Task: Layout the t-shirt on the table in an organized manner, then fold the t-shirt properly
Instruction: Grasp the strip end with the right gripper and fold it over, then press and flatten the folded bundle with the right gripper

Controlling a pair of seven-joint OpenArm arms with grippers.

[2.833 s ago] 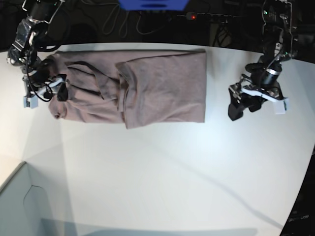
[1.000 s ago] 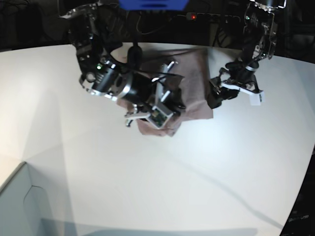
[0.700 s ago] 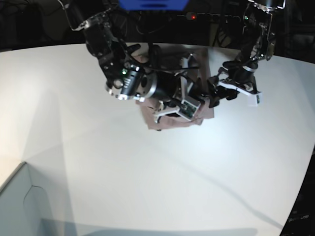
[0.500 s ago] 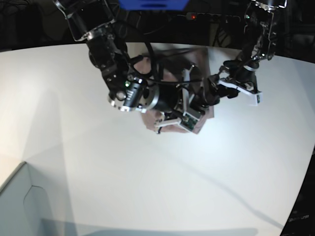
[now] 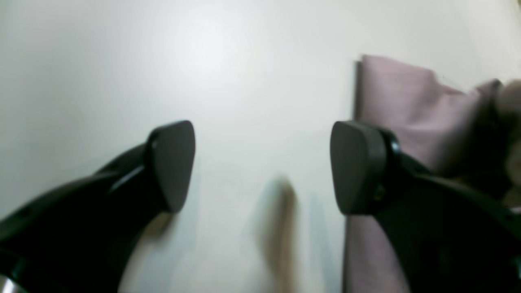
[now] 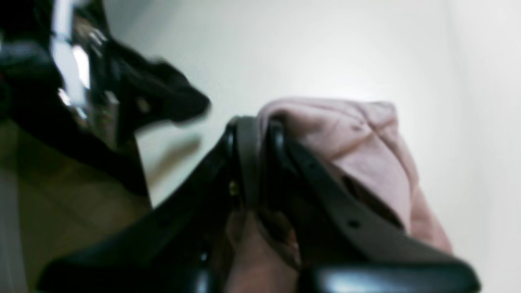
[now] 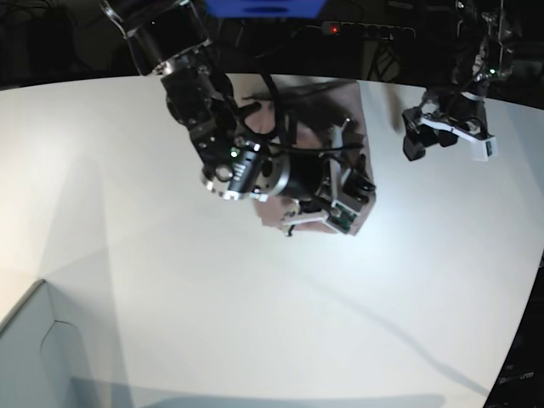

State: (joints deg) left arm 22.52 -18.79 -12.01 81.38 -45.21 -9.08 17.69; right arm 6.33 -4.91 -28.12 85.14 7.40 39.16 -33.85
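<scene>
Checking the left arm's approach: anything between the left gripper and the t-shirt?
Nothing visible. The left gripper is open over bare table, with the t-shirt edge just beside one finger. The right gripper is clamped on the shirt.

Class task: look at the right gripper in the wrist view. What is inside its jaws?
The right gripper is shut on a bunched fold of the t-shirt. Its fingers hide how much cloth is pinched. Behind lies the white table.
</scene>
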